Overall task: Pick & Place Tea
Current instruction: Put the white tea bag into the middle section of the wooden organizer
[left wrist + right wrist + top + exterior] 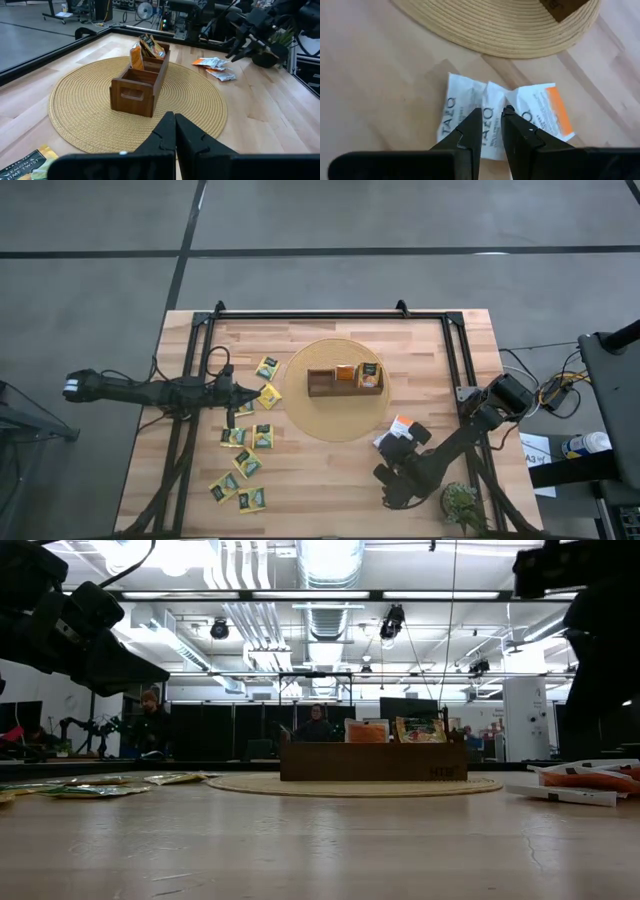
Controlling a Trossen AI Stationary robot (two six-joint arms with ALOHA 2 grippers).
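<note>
Now my right gripper (492, 120), fingers slightly spread, hovers over the white packets (490, 120); next I descend and pinch one. Left gripper (174, 131) waits, pressed together.

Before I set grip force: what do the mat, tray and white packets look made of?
Mat: woven straw or rope-like fibre, matte, coiled ridges visible. Tray: brown wood, smooth, with grain and a cut handle slot. White packets: thin paper or paper-foil, creased and lightly wrinkled; which of the two is unclear.
</note>
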